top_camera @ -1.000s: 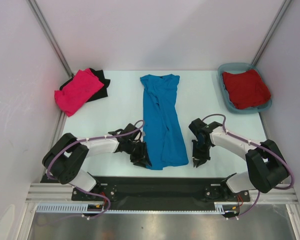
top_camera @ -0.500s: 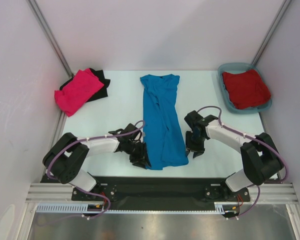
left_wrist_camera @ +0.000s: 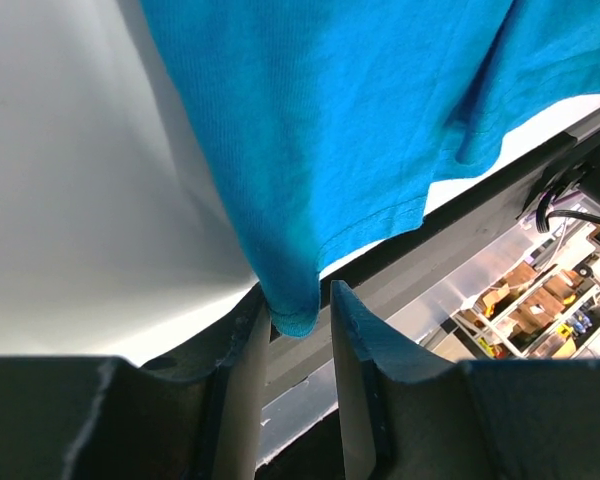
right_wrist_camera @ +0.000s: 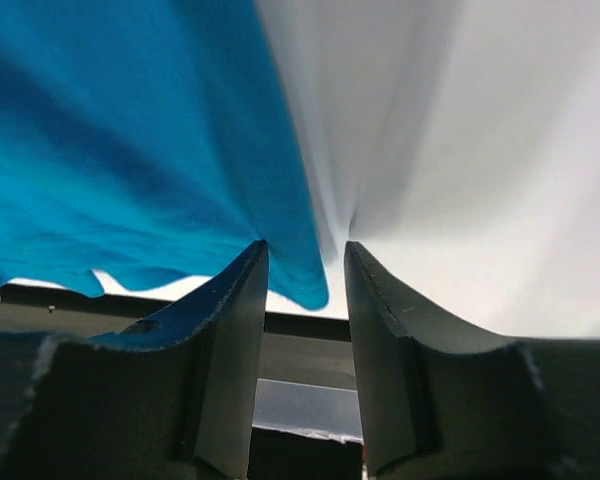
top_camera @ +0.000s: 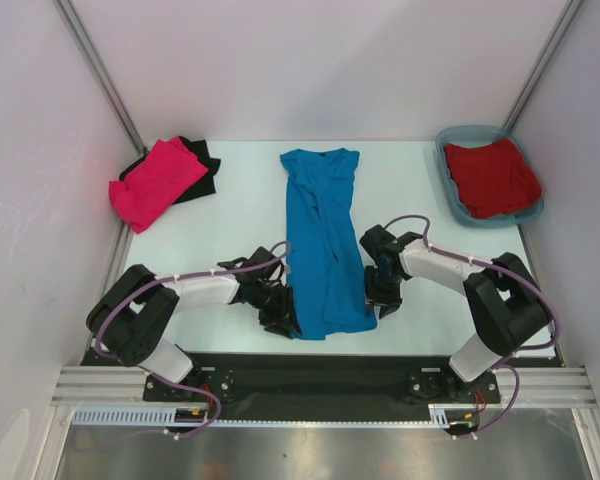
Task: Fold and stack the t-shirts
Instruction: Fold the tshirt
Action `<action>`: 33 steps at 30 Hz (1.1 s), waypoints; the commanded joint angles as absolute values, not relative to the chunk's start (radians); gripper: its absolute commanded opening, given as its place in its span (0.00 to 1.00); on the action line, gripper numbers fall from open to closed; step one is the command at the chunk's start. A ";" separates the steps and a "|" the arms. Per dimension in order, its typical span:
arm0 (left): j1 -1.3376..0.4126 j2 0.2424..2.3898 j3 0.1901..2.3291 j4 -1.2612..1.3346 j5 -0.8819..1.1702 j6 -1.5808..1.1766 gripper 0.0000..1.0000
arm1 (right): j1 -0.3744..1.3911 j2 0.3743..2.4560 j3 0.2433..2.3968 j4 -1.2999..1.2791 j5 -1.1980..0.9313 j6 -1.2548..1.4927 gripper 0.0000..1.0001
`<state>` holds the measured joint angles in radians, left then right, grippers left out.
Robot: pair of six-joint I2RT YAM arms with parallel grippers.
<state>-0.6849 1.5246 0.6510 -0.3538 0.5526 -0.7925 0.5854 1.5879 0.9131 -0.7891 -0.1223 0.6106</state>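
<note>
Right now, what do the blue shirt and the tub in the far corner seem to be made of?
Blue t-shirt: soft matte knit cloth, probably cotton jersey; the left wrist view shows fine ribbing and a stitched hem. Teal tub: likely moulded plastic, smooth with a rounded rim; too small to be sure.

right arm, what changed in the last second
The right claw swung left to the near right corner of the blue t-shirt and now straddles it, jaws apart. The left claw stayed at the near left corner; pink shirt, black shirt and red shirt did not move.
</note>
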 commanded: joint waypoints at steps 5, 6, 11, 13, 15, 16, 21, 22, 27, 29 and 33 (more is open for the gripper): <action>-0.692 1.565 0.684 -0.334 0.561 -0.755 0.33 | 0.591 1.643 0.876 -0.695 -0.178 0.618 0.30; -0.692 1.574 0.690 -0.333 0.564 -0.753 0.31 | 0.591 1.647 0.867 -0.681 -0.181 0.620 0.25; -0.692 1.609 0.709 -0.344 0.571 -0.720 0.16 | 0.591 1.652 0.848 -0.690 -0.183 0.614 0.00; -0.693 1.612 0.716 -0.351 0.571 -0.712 0.11 | 0.591 1.626 0.836 -0.729 -0.164 0.617 0.00; -0.692 1.606 0.716 -0.364 0.565 -0.703 0.04 | 0.591 1.574 0.830 -0.779 -0.144 0.618 0.00; -0.692 1.603 0.716 -0.368 0.563 -0.701 0.04 | 0.591 1.556 0.822 -0.797 -0.121 0.624 0.00; -0.692 1.591 0.707 -0.380 0.555 -0.698 0.00 | 0.591 1.468 0.785 -0.885 -0.097 0.640 0.00; -0.692 1.591 0.707 -0.380 0.555 -0.698 0.00 | 0.591 1.460 0.776 -0.891 -0.095 0.641 0.00; -0.692 1.598 0.721 -0.390 0.551 -0.696 0.01 | 0.591 1.451 0.744 -0.910 -0.095 0.637 0.00; -0.692 1.601 0.729 -0.393 0.551 -0.698 0.00 | 0.591 1.459 0.747 -0.913 -0.092 0.632 0.29; -0.692 1.580 0.745 -0.405 0.557 -0.709 0.00 | 0.591 1.416 0.854 -0.974 -0.010 0.626 0.53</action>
<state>-0.6865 1.6043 0.7059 -0.3874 0.5674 -0.7242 0.5861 1.4654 0.7650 -0.8936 -0.0910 0.6338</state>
